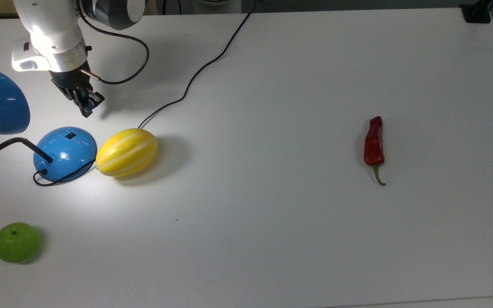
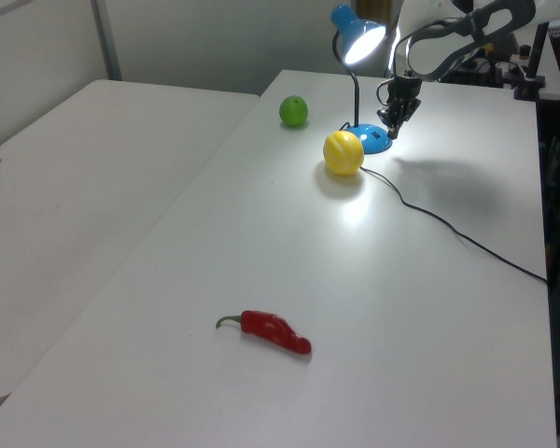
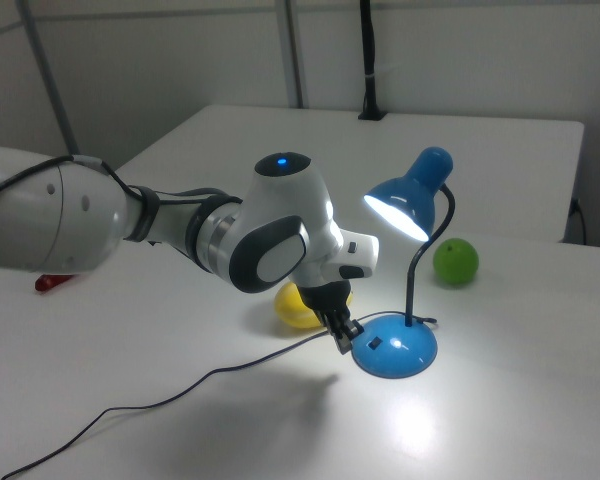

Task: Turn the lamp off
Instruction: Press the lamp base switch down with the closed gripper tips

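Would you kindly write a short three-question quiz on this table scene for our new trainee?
1. True or false: the lamp is lit.
2. In the top view, what lies touching or nearly touching the lamp base on its right? A) chilli B) melon C) green fruit
3. Fill in: the claw hovers close to the base, near its small black ____.

Key:
1. True; the shade glows and a bright patch falls on the table.
2. B, the melon; the chilli and the green fruit lie apart.
3. switch
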Controlling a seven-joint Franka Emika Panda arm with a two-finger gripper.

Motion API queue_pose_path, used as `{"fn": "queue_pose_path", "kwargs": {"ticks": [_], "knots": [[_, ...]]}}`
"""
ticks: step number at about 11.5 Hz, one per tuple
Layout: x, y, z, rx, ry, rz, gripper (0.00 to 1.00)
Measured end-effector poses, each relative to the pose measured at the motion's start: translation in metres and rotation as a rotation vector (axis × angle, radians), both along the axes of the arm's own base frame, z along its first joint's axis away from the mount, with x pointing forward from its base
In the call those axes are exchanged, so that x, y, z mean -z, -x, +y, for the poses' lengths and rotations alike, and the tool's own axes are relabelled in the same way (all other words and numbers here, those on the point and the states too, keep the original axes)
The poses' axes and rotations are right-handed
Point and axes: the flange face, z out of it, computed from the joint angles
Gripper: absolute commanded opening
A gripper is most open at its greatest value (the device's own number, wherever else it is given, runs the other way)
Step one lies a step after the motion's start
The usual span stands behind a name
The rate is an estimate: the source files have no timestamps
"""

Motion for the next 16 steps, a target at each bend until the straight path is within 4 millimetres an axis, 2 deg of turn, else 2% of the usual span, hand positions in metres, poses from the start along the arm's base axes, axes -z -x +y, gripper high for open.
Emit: {"fn": "queue_pose_path", "kwargs": {"ticks": [4, 8, 16], "knots": [[0.008, -0.006, -0.013, -0.013, 0.052, -0.07, 0.0], [0.01, -0.013, -0.014, -0.022, 0.073, -0.126, 0.0], [0.02, -0.015, -0.015, -0.044, 0.093, -0.116, 0.0]]}}
